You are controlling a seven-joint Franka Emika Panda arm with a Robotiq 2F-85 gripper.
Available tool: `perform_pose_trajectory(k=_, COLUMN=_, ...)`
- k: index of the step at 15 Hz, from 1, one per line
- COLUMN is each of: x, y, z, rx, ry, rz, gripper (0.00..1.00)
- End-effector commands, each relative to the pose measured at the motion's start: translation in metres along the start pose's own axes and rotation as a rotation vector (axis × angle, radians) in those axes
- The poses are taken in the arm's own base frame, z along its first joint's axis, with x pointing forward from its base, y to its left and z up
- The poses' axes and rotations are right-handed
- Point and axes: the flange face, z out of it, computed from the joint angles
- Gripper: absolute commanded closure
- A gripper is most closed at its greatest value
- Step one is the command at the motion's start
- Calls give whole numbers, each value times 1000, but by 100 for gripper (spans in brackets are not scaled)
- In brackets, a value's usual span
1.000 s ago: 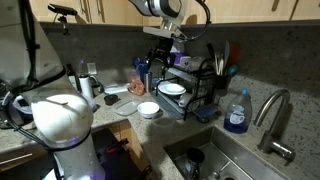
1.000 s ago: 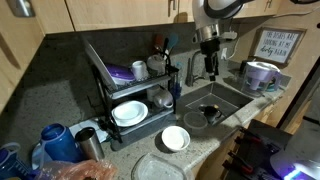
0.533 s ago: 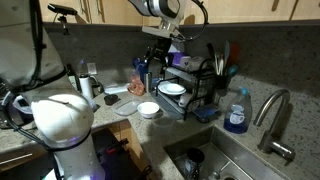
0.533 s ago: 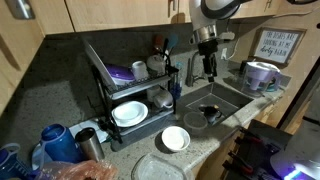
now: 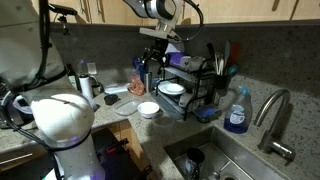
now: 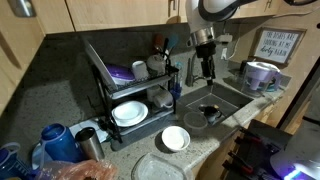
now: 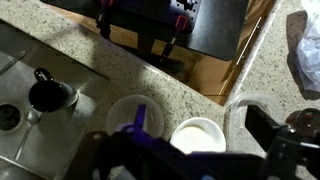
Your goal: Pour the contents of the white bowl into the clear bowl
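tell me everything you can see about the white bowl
The white bowl is small, round, shallow and plain, opaque white with a smooth look like ceramic or plastic. It stands upright on the speckled stone counter, in front of the dish rack and near the corner of the sink. Its inside looks evenly white; whether anything lies in it cannot be told. Only the counter is seen touching it; the gripper hangs open well above, apart from it.

white bowl [image 6: 175, 138], speckled counter [image 7: 95, 68], perhaps beige
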Motion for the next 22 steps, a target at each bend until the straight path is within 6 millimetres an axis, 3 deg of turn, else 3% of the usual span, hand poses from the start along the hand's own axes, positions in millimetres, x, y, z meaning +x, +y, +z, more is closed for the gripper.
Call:
perform_pose_trajectory(k=1, x=5, y=-29, z=9, rx=2, ry=22, rz=-7, gripper=0)
perform_pose_trajectory(k=6, x=12, y=-75, z=29, rx=17, ry=140, rz=20, gripper=0)
perform_pose_trajectory(k=15, x=26, y=-140, z=76, rx=-55, ry=312, rz=13, gripper=0)
perform_pose_trajectory(k=16, x=31, y=-133, z=67, rx=-37, ry=288, rz=5, gripper=0)
perform_pose_trajectory(k=22, x=30, y=-139, z=77, rx=-46, ry=289, rz=-3, gripper=0)
